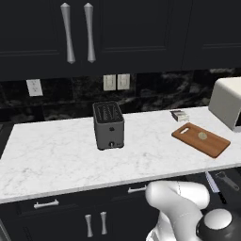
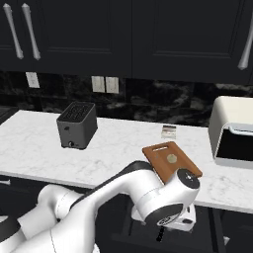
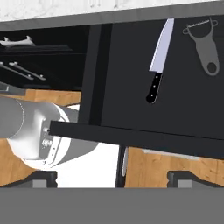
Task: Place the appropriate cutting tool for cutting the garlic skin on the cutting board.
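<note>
The knife (image 3: pixel 158 61) lies flat in an open drawer (image 3: pixel 131 100), blade pointing away, well ahead of the jaws and slightly toward their right side; a grey peeler (image 3: pixel 205 46) lies just beside it, further right. The gripper (image 3: pixel 112 179) hangs above the drawer's front edge, its 2 fingertips spread wide, holding nothing. This looks like the reach step. Next move: advance over the grey peeler, then descend. The cutting board (image 1: pixel 201 140) with the garlic (image 1: pixel 202 136) waits on the counter (image 1: pixel 61 155).

Dark cabinets (image 1: pixel 141 28), marble counter (image 1: pixel 56 155).

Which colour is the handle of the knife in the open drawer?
Black; the knife has a pale silvery blade. The hand view shows it best.
</note>
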Available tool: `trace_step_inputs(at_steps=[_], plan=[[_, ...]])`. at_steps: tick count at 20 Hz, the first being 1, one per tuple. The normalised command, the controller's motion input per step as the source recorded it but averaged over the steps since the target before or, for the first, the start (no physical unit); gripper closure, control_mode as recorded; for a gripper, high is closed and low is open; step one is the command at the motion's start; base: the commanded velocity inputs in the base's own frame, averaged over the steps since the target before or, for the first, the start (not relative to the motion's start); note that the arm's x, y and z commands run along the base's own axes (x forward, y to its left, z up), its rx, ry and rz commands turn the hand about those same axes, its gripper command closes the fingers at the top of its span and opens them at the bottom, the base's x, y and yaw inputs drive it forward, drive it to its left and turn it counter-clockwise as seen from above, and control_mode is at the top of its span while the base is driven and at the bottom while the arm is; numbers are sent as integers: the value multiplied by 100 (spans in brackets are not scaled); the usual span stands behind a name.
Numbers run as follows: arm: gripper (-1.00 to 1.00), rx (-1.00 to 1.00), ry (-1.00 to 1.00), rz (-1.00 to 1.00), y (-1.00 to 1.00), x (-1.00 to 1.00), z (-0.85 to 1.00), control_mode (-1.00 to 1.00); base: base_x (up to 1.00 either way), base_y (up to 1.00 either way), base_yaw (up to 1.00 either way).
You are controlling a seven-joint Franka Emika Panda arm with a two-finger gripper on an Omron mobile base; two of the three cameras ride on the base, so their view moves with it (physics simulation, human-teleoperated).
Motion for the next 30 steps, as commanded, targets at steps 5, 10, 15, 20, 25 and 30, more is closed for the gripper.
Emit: trace_step_inputs(at_steps=[5,10,15,20,25,30], plan=[[-100,-3,0,0,-7,2,-50,-100,0,0,0],[-100,0,0,0,-4,24,-44,-100,0,0,0],[-100,-1,1,0,-2,24,-27,-100,0,0,0],[-100,0,11,0,0,6,-54,-100,0,0,0],[-100,0,13,0,0,-3,-30,-100,0,0,0],[-100,0,16,0,0,-16,-16,-100,0,0,0]])
